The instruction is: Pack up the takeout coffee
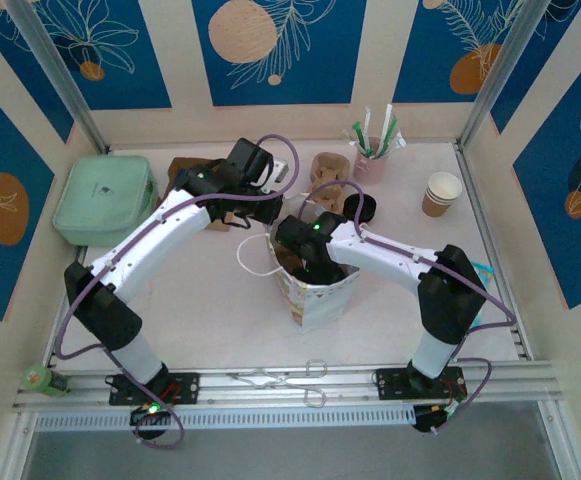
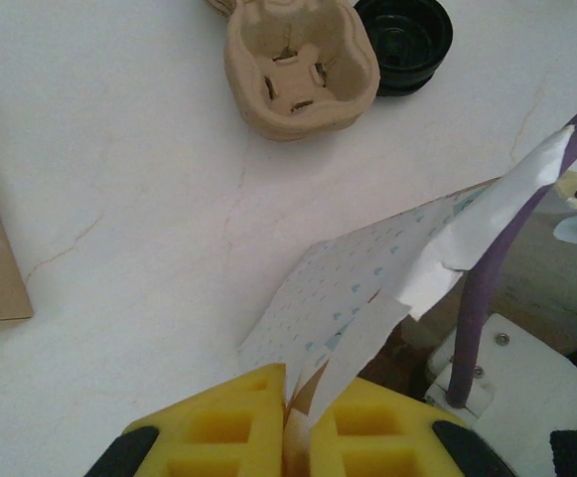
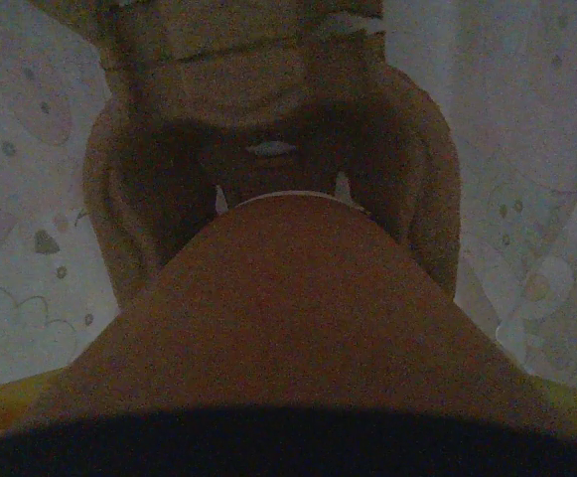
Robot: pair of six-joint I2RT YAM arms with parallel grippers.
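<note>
The takeout coffee (image 3: 288,298), a kraft-brown paper cup, sits between my right gripper's (image 3: 288,412) jaws in the dim right wrist view. A thin white rim edges its far end and a dark band crosses its near end. It hangs over a moulded-pulp carrier (image 3: 268,109) inside the patterned white paper bag (image 1: 320,295). From above, my right arm (image 1: 370,248) dips into the bag's mouth. My left gripper (image 2: 290,422) is shut on the bag's (image 2: 358,288) torn top edge, holding it out to the left.
A second pulp carrier (image 2: 303,65) and a loose black lid (image 2: 404,40) lie just behind the bag. A pink cup of straws (image 1: 370,160) and an open paper cup (image 1: 442,193) stand at the back right. A green pouch (image 1: 103,198) lies at the left, scissors (image 1: 290,378) by the front rail.
</note>
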